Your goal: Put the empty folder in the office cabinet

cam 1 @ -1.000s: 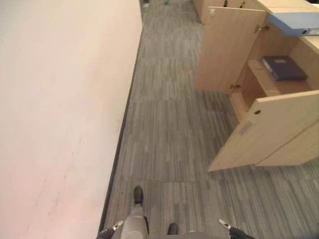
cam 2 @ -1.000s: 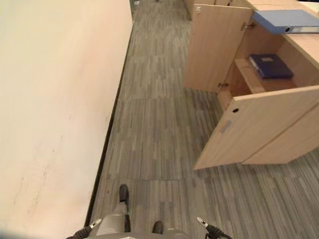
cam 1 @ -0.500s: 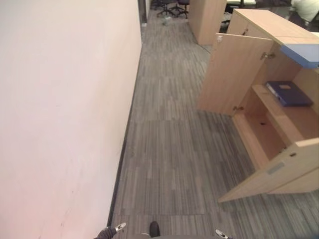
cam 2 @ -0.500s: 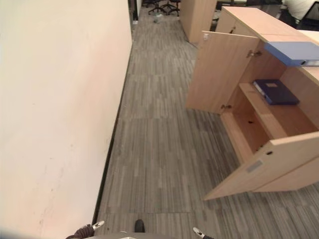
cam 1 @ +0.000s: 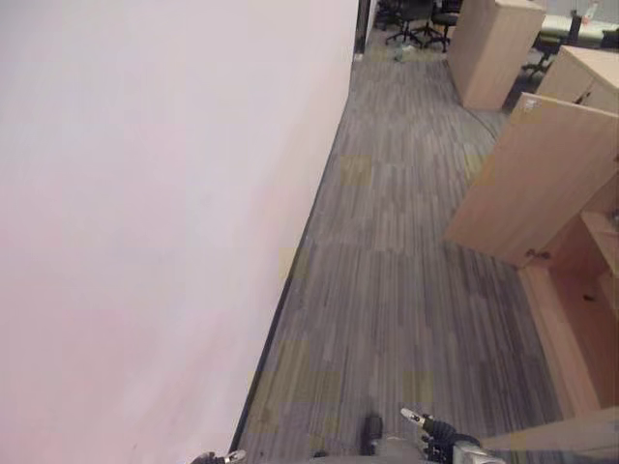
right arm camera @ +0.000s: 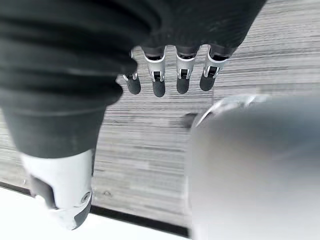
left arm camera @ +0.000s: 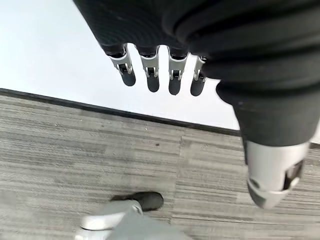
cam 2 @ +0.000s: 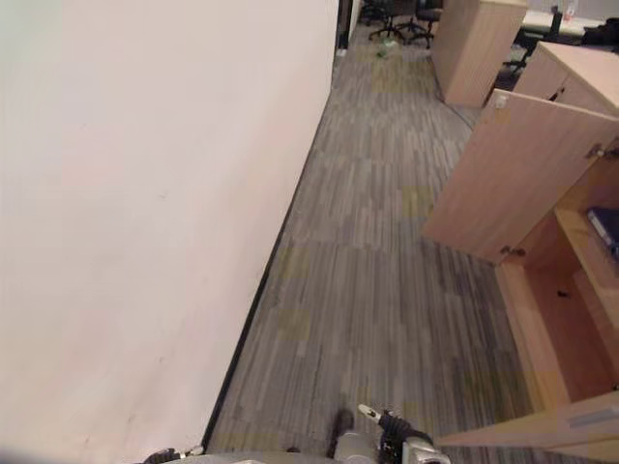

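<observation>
Facing along the corridor: turn right to cabinet (cam 2: 542,184) w/ folder (cam 2: 604,227); left hand (left arm camera: 160,75), right hand (right arm camera: 170,75) relaxed, holding nothing.

Cabinet (cam 2: 571,290) cut off at the right edge of both eye views: inside seen in part, top and far side out of frame. Nearer door (cam 2: 542,433) clipped at the lower right corner, a strip of its edge left. Dark blue folder (cam 2: 605,228) on the shelf cut by the right edge, a corner showing. Office chairs (cam 1: 416,14) at the far end of the corridor clipped by the top edge and too small to read. Right hand (cam 1: 426,433) low at the bottom edge, fingers too small to judge there. Left hand (cam 1: 230,456) barely a tip at the bottom edge.
</observation>
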You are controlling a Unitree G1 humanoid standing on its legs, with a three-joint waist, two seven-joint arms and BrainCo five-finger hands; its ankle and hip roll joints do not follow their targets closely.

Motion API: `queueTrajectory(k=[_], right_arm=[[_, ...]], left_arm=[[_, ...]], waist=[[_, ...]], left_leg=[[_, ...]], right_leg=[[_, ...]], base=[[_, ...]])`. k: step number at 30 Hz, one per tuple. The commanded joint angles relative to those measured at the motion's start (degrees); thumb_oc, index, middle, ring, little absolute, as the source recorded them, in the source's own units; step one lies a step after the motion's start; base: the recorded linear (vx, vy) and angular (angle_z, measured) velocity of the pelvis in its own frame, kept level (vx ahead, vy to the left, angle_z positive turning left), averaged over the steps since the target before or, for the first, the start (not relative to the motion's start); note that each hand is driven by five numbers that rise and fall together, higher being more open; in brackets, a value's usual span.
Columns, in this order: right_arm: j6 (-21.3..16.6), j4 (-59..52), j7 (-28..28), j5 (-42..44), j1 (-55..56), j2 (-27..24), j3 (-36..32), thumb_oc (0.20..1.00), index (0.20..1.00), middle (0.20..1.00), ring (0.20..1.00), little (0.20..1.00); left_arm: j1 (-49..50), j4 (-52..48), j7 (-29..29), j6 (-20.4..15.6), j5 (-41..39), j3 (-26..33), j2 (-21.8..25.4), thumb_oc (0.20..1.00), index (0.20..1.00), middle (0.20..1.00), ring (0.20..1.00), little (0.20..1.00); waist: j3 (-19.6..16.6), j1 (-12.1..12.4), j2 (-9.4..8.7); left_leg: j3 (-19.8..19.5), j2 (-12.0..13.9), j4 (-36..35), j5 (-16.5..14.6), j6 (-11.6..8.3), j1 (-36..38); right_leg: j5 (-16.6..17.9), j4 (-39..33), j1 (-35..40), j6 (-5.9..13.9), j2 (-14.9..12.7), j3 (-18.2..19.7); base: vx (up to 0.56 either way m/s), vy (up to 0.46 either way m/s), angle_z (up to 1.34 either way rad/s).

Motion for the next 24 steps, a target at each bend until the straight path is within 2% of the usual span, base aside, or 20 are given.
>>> queueTrajectory(k=[1,5,8,14,18,20,21,24], right_arm=[[0.0,1.9,0.6,0.9,-1.6,0.5,-1.2,1.000,1.000,1.000,1.000,1.000],[0.2,1.8,1.4,0.6,-1.1,0.1,-0.8,1.000,1.000,1.000,1.000,1.000],[0.0,1.8,1.3,0.4,-1.1,-0.3,-0.5,1.000,1.000,1.000,1.000,1.000],[-0.3,2.1,0.9,0.6,-1.9,-1.8,-0.6,1.000,1.000,1.000,1.000,1.000],[-0.5,2.3,0.5,0.3,-1.9,-2.4,-0.2,1.000,1.000,1.000,1.000,1.000],[-0.5,2.7,0.4,0.5,-1.7,-2.5,0.0,1.000,1.000,1.000,1.000,1.000],[-0.6,3.0,0.4,0.6,-1.5,-2.6,0.0,1.000,1.000,1.000,1.000,1.000],[-0.3,4.1,-0.4,0.5,-0.8,-3.7,-0.8,1.000,1.000,1.000,1.000,1.000]], left_arm=[[-1.2,0.0,-0.1,-0.4,2.7,0.8,0.7,1.000,1.000,1.000,1.000,1.000],[0.0,1.2,-0.5,0.0,4.3,1.2,0.4,1.000,1.000,1.000,1.000,1.000],[0.3,1.3,-0.5,-0.1,4.8,1.2,0.1,1.000,1.000,1.000,1.000,1.000],[0.0,0.9,-0.2,-0.1,4.7,0.2,-0.4,1.000,1.000,1.000,1.000,1.000],[-0.6,0.4,0.1,-0.2,4.0,-0.5,-0.3,1.000,1.000,1.000,1.000,1.000],[-1.0,-0.2,0.1,-0.3,4.1,-1.1,-0.1,1.000,1.000,1.000,1.000,1.000],[-1.3,-0.6,0.2,-0.3,4.2,-1.5,0.0,1.000,1.000,1.000,1.000,1.000],[-2.2,-2.2,0.8,-0.4,2.8,-1.4,0.2,1.000,1.000,1.000,1.000,1.000]], waist=[[1.0,-0.9,-0.31],[0.2,-1.1,-1.34],[-0.4,-1.1,-1.57],[-1.5,-1.5,-0.43],[-2.2,-2.1,-0.10],[-1.9,-2.3,-1.21],[-1.6,-2.3,-1.75],[1.0,-1.3,-2.81]], left_leg=[[3.8,3.5,0.7,-2.8,-5.80,-1.5],[3.5,3.1,0.7,-4.7,-5.79,0.8],[3.6,3.1,0.7,-5.7,-5.87,1.6],[3.7,6.4,0.7,-6.7,-6.98,2.2],[4.8,9.5,1.2,-7.0,-8.88,3.2],[6.3,11.0,9.8,-8.3,-10.09,-0.1],[7.0,11.2,14.2,-7.7,-10.49,-1.7],[6.5,11.5,32.5,-2.8,-9.67,-10.0]], right_leg=[[8.4,-1.9,1.8,2.58,-0.8,1.3],[9.9,-3.6,2.4,2.75,-0.3,1.2],[9.7,-4.1,3.4,2.44,-0.1,1.6],[6.4,-1.4,3.2,0.62,1.9,1.2],[3.0,0.5,3.4,-0.75,3.9,2.0],[1.3,0.7,5.2,-1.52,4.2,2.5],[0.8,0.6,6.4,-2.03,4.3,2.6],[-0.7,0.7,9.6,-4.42,5.1,3.3]], base=[[0.19,-0.055,0.21],[0.20,-0.074,0.29],[0.18,-0.111,0.20],[0.17,-0.169,0.02],[0.18,-0.204,0.08],[0.14,-0.229,0.04],[0.09,-0.230,0.03],[0.06,-0.191,0.03]])
